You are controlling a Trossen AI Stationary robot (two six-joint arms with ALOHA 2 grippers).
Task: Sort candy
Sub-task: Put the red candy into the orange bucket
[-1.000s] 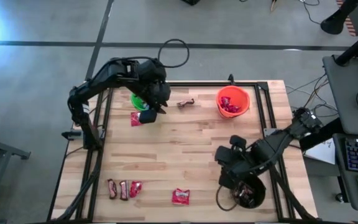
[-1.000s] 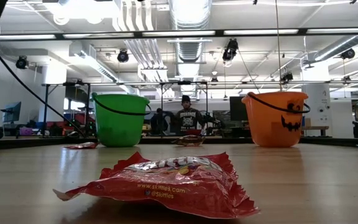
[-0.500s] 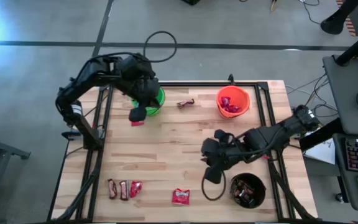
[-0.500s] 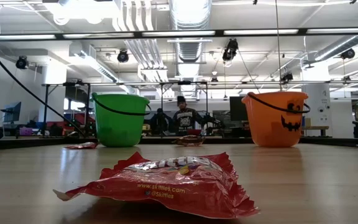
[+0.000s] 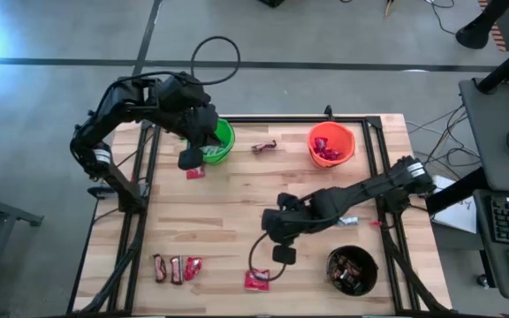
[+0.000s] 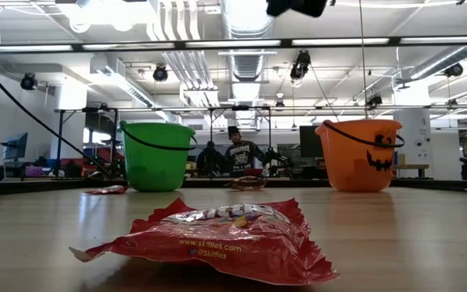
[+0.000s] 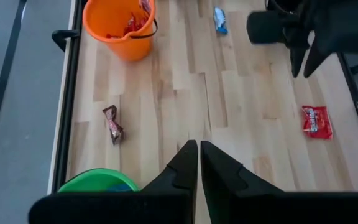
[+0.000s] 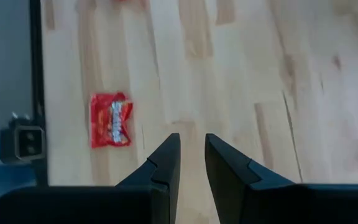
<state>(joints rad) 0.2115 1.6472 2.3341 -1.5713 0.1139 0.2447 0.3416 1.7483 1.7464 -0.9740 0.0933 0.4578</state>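
Your left gripper hangs at the near rim of the green bucket, fingers pressed together with nothing between them. A red packet lies on the table just beside that gripper, next to the green bucket.

Your right gripper is out over the middle of the table, above and beside another red packet near the front edge. Its fingers stand slightly apart, a narrow gap, holding nothing. The right wrist view shows that packet flat on the wood ahead of the fingers.

Candy left on the table: 3 pieces in a row at the front left corner, 2 dark bars and 1 red packet. 1 dark brown bar sits between the green bucket and the orange bucket. 1 light-blue bar lies near the right arm.

The orange bucket holds red packets. The black bucket at the front right holds dark bars. In the low view a red packet fills the foreground, and a person sits far behind.
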